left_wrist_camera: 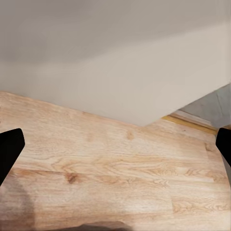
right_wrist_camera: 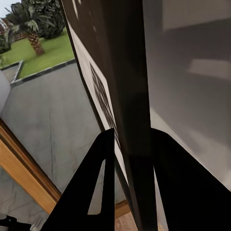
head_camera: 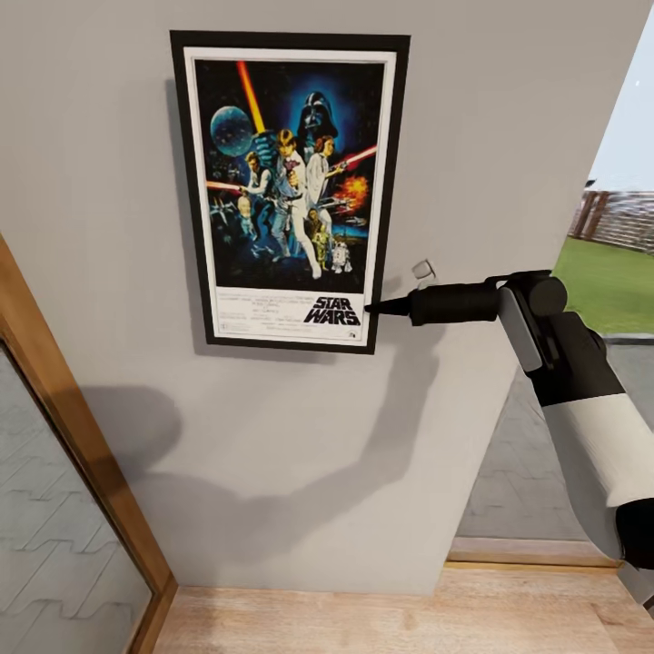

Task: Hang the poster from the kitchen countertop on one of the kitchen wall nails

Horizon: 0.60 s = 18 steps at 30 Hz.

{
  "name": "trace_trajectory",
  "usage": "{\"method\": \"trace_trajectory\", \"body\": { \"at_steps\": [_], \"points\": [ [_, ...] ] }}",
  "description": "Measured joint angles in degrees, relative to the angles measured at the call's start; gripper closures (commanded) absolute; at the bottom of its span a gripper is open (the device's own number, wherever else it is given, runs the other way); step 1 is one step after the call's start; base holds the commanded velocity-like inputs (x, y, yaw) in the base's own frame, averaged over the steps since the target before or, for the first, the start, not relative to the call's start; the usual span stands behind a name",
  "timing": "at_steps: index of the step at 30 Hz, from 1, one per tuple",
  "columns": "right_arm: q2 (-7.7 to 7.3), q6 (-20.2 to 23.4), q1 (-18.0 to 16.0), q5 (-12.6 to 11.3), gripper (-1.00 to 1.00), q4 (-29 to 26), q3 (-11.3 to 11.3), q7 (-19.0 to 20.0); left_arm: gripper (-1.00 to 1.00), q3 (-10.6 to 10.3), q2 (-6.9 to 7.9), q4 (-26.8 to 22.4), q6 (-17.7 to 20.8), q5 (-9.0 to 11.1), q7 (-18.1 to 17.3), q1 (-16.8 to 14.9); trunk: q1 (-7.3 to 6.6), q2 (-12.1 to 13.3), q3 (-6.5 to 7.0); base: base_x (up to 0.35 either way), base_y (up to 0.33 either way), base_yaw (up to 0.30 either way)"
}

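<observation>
Right gripper pinches poster edge against wall; left wrist view shows wide-spread fingers above floor.

The right arm reaches up from the lower right of the head view, its white forearm rising into a black wrist that bends sideways toward the wall. The right end effector extends level, its dark tip at the lower right edge of the poster. In the right wrist view its two black fingers sit pinched on either side of the poster's frame edge. The left end effector hangs with its fingertips spread wide apart, nothing between them.
</observation>
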Motion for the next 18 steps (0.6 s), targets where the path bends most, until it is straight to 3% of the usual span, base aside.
{"method": "trace_trajectory", "body": {
  "at_steps": [18],
  "points": [
    [-0.01, -0.1, 0.1, -0.1, 1.0, -0.3, 0.1, 0.1, -1.0, 0.0, 0.09, 0.0, 0.0, 0.0, 0.0, 0.0, 0.0, 0.0, 0.0, 0.0, 0.0, 0.0]
  ]
}}
